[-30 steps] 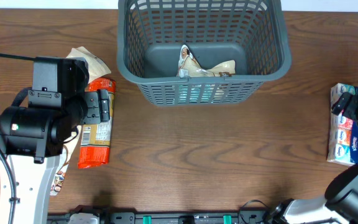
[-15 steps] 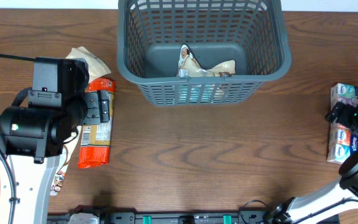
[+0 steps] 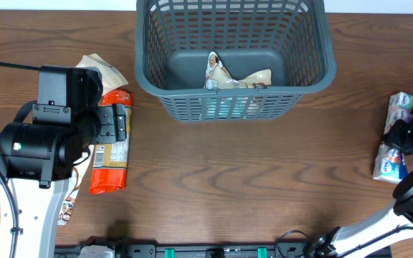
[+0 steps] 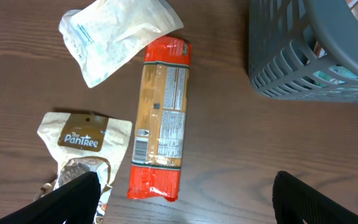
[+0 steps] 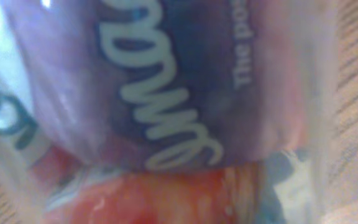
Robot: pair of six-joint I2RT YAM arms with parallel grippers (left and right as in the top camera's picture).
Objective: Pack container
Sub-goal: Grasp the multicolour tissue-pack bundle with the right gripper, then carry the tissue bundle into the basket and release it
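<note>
Container (image 3: 235,57) at the far centre of the table (image 3: 264,179), with one snack pack (image 3: 236,77) inside.
Left gripper (image 4: 185,205), spread wide and empty, hovers over an orange pack (image 4: 160,118) lying beside a white pouch (image 4: 117,37) and a PanTree pouch (image 4: 82,140). Right gripper (image 3: 407,136), well apart from the container, clasps a tilted tissue pack (image 3: 388,166).

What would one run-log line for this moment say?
left gripper: open, over orange pack | right gripper: at tissue pack, grip unclear | container: beige pack inside
</note>
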